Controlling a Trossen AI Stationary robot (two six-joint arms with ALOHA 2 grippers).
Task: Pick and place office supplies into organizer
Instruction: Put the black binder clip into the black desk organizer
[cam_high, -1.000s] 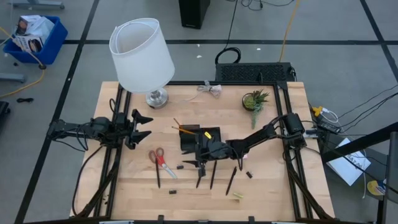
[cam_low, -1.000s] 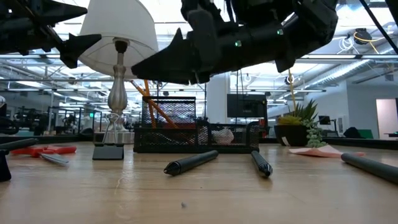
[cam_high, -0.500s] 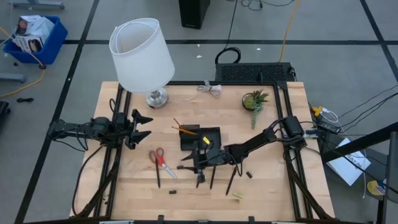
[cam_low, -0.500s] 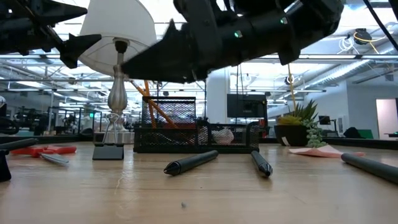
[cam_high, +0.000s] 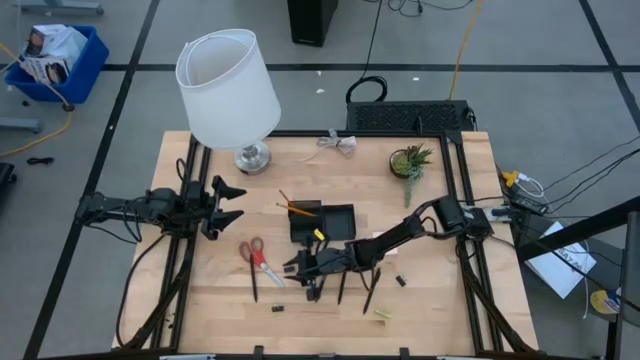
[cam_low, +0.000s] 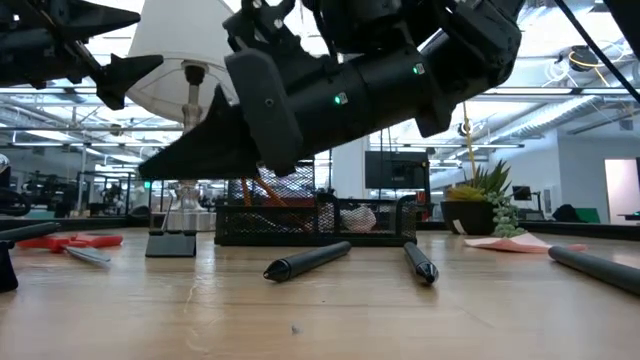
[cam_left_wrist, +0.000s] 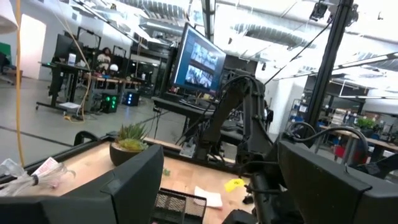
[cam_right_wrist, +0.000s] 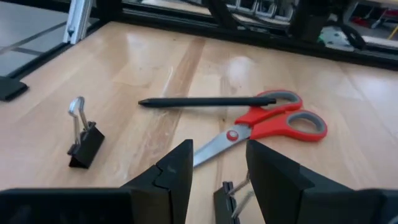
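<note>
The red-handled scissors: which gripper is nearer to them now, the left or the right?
The right. The right gripper hovers just beside the red-handled scissors, pointing at their blades. The left gripper waits farther off, toward the lamp side of the table.

From desk height I see the right arm's tool (cam_low: 160, 168) slanting down from the upper right, its dark tip low over the desk (cam_low: 200, 320) in front of the lamp (cam_low: 188, 90). Behind it stands the black mesh organizer (cam_low: 330, 220). Two black pens (cam_low: 307, 260) lie on the wood before it, red scissors (cam_low: 70, 241) at far left, a potted plant (cam_low: 478, 205) at right.
</note>
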